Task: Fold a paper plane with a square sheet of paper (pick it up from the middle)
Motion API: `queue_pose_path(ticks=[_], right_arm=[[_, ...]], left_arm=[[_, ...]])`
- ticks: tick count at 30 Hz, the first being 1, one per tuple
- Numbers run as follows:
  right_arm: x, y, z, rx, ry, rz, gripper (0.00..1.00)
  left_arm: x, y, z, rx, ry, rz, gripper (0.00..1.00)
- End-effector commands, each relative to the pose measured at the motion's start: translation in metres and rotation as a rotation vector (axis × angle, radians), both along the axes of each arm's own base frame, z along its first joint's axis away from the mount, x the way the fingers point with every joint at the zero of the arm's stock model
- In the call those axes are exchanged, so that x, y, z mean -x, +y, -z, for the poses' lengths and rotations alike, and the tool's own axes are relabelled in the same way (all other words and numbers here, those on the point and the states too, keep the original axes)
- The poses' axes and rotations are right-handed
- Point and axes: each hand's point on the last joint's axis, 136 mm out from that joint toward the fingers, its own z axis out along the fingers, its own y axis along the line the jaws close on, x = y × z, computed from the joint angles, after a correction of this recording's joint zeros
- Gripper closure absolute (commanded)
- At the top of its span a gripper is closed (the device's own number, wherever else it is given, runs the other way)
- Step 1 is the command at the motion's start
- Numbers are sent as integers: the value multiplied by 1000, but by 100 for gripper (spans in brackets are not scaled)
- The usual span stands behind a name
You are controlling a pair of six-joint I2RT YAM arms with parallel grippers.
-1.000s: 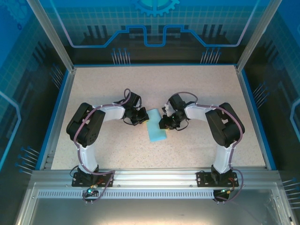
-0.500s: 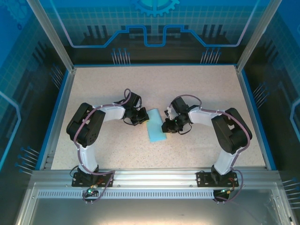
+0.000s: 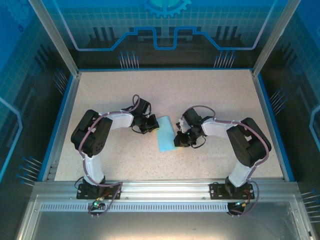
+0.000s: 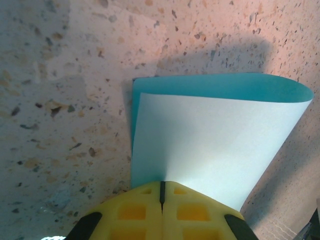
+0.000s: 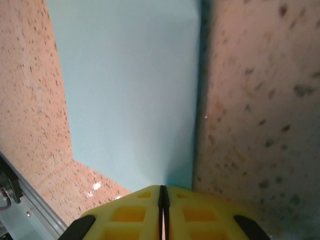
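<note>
The square sheet of paper, light blue, lies in the middle of the speckled table, doubled over into a long strip. In the left wrist view its pale upper layer curls over a cyan lower layer. My left gripper is at the strip's far left edge, and its yellow jaws are shut on the paper. My right gripper is at the strip's right edge, nearer the front. Its jaws are shut, and the paper runs out from between them.
The speckled table has a raised blue rim on the left, the right and the far side. An aluminium rail carrying both arm bases runs along the near edge, and it also shows as a rail in the right wrist view. Glass walls enclose the cell.
The right gripper slid toward the near side along the paper's right edge and its jaws closed. The left arm and its grip have not moved.
</note>
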Motion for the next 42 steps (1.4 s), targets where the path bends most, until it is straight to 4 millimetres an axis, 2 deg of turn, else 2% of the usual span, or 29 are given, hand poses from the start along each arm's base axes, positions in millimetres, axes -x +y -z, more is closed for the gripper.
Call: queue_pose_path(ticks=[1, 3, 5, 7, 10, 13, 16, 19, 24, 26, 30, 34, 36, 38, 40, 42], right_arm=[[24, -8, 17, 48, 90, -1, 91], [26, -14, 26, 86, 105, 9, 91], [22, -13, 23, 89, 92, 14, 91], [6, -3, 1, 46, 27, 16, 90], [-30, 13, -40, -21, -99, 34, 89], [-63, 21, -57, -44, -170, 71, 87], [-91, 29, -51, -42, -174, 97, 85], [-110, 41, -41, -55, -163, 96, 86], [-127, 50, -25, -54, -146, 101, 87], [-132, 46, -16, -33, -139, 118, 87], [-140, 25, 6, 32, -112, 202, 88], [-135, 5, 23, 100, -69, 261, 89], [-132, 10, 16, 66, -63, 249, 89], [-134, 20, -1, 4, -89, 231, 89], [-142, 28, -21, -34, -135, 217, 88], [-151, 33, -32, -59, -161, 216, 88]], left_arm=[[23, 20, 37, -129, 113, -7, 100], [23, 20, 37, -128, 110, -5, 100], [23, 20, 36, -128, 108, -2, 100], [23, 20, 36, -131, 109, 5, 100], [24, 19, 36, -133, 110, 10, 100], [24, 20, 36, -134, 110, 13, 100], [24, 19, 34, -135, 109, 17, 100], [24, 18, 34, -136, 110, 20, 100], [25, 18, 35, -139, 116, 26, 100], [25, 18, 35, -140, 117, 27, 100], [27, 19, 35, -143, 120, 31, 100], [28, 20, 37, -146, 122, 34, 100], [29, 20, 37, -148, 123, 34, 100], [29, 20, 37, -147, 122, 34, 100], [29, 20, 37, -147, 121, 34, 100], [29, 19, 37, -146, 122, 33, 100]])
